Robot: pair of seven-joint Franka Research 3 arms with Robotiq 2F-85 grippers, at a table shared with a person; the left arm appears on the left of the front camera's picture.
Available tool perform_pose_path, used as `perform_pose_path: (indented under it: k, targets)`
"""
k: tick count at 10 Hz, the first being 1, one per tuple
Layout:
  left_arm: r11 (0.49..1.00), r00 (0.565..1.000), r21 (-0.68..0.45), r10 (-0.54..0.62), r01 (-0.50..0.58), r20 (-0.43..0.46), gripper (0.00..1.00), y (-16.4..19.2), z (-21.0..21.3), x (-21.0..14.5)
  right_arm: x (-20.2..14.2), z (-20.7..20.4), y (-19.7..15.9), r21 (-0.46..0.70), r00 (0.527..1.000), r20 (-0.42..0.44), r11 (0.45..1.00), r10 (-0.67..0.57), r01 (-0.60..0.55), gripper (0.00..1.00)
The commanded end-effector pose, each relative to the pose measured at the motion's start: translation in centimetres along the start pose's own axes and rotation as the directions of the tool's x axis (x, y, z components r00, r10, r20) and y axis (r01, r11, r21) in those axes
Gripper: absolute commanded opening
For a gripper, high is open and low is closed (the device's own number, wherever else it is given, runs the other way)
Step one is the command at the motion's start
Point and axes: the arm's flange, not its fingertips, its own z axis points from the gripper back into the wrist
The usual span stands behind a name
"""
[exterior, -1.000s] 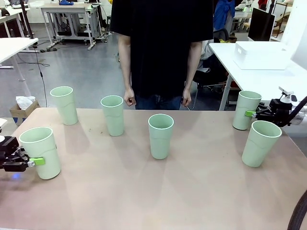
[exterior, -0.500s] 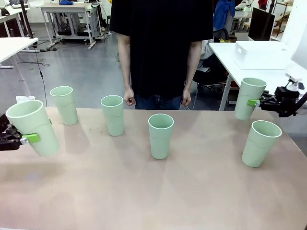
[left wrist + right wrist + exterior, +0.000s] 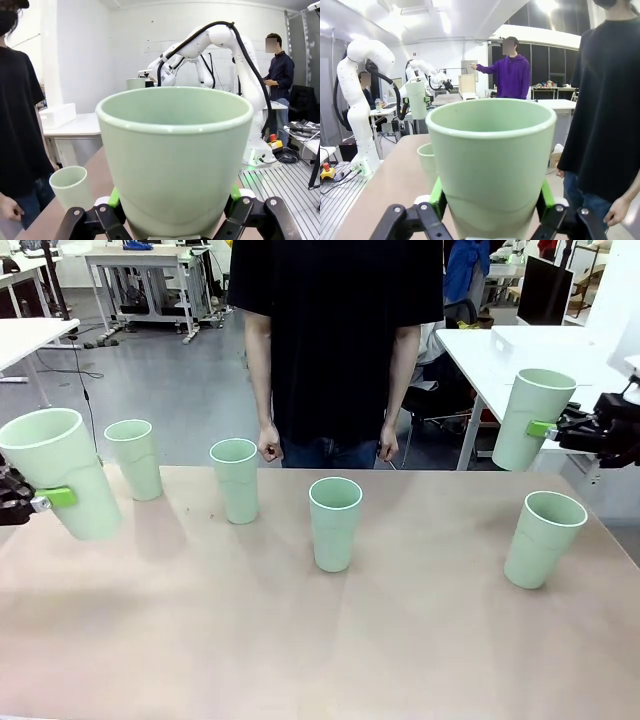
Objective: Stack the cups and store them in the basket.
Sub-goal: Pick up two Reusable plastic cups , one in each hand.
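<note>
Ok so, far left first: the left hand (image 3: 58, 498) is clamped shut round the left-held cup (image 3: 55, 470), with the green pads pressed on either side about halfway down. The same grip is seen from the left wrist. That cup looks to be held off the bench (image 3: 300, 640), mouth up, rim tipped outward toward the left edge. Just beyond it and a bit to its right, the corner cup (image 3: 134, 458) is stood upright near the far left corner.

Next along, the second cup (image 3: 236, 480) is parked upright near the far edge, and the centre cup (image 3: 335, 523) sits pretty much mid-bench. Both are well apart from either hand.

Further right, the right-edge cup (image 3: 542, 538) is stood upright. Above and behind it, the right hand (image 3: 545, 428) is closed tight on the right-held cup (image 3: 530, 415), which is carried clear in the air, mouth up, rim leaning right. The basket (image 3: 503, 342) can be made out on the white side table (image 3: 470, 345) past the far right corner, partly hidden behind that raised cup.

What it probably all hangs on: each held cup has to be lowered bottom-first into an open mouth, so the tilt would need squaring up to vertical. The corner cup is nearest the left hand. The right-edge cup lies below the right hand, toward the robot's side.
</note>
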Motion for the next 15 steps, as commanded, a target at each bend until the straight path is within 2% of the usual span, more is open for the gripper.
perform_pose_path:
  k: [1,5,8,11,15]
  targets:
    - [0.999,1.0,0.048,-0.005,0.005,-0.009,0.87,-1.0,-1.8,2.9,1.8,-1.8,4.2,-0.034,0.999,-0.026,0.998,0.046,-0.047,0.86]
    - [0.999,0.997,0.016,0.037,-0.036,-0.07,0.87,-1.7,-5.5,4.7,1.5,-3.6,9.3,-0.025,0.998,-0.047,0.998,0.049,-0.05,0.86]
    - [0.997,0.993,-0.035,0.067,-0.071,-0.101,0.87,-1.2,-7.4,3.3,-0.4,-4.1,11.8,0.012,0.997,-0.078,1.0,0.015,-0.014,0.86]
    - [0.997,0.992,-0.043,0.064,-0.069,-0.105,0.87,-1.2,-7.3,2.3,-0.5,-2.9,15.8,0.037,0.998,-0.06,0.999,0.022,-0.02,0.86]
    - [0.995,0.994,-0.065,0.076,-0.082,-0.084,0.87,-1.9,-6.8,0.8,0.7,-2.6,18.8,0.075,1.0,-0.02,0.997,0.015,-0.013,0.86]
